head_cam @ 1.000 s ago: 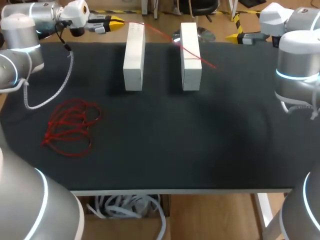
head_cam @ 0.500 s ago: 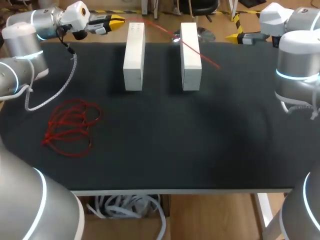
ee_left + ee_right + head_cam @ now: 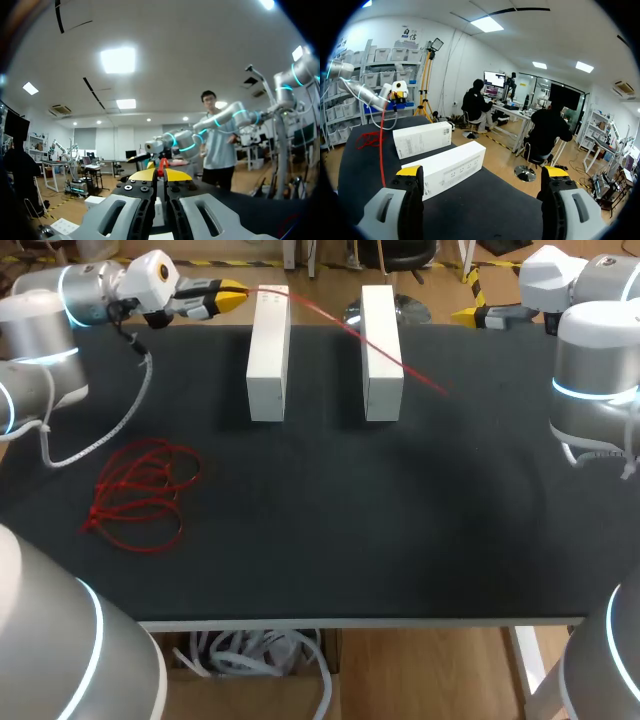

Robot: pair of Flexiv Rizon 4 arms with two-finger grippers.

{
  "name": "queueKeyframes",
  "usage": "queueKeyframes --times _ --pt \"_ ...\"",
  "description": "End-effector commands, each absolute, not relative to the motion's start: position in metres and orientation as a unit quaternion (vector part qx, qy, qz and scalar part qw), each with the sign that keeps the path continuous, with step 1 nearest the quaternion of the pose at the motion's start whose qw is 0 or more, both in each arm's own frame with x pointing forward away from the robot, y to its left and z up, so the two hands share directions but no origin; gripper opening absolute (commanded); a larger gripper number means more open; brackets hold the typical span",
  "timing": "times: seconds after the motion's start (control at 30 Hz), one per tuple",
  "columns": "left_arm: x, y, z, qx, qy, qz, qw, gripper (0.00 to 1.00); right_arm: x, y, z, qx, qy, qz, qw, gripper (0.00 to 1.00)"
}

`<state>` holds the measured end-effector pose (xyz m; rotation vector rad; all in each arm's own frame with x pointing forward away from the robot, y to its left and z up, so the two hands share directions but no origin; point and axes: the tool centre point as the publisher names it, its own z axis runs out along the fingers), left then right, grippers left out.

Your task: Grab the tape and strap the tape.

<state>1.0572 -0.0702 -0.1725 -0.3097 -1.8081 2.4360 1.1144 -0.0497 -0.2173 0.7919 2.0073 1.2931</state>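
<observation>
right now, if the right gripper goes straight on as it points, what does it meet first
Probably the nearer white rectangular box, lying ahead of the right gripper; height is unclear, so it might pass over.

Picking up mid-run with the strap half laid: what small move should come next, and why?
Probably bring the open right gripper toward the free end of the red tape, which hangs in the air just past the right box. The left gripper is shut on the other end, the tape sticks out from it in the air, and the right gripper holds nothing.
</observation>
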Motion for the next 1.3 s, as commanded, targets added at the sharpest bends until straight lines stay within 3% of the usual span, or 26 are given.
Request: queueKeyframes --times 0.03,1.3 --pt "1.048 -0.071 -0.167 0.046 -0.587 0.805 -0.070 0.00 1.114 -0.050 -0.217 0.299 0.759 0.489 0.308 1.00" --pt "1.027 -0.085 -0.161 0.008 -0.581 0.813 -0.046 0.00 1.114 -0.050 -0.217 0.299 0.759 0.489 0.308 1.00"
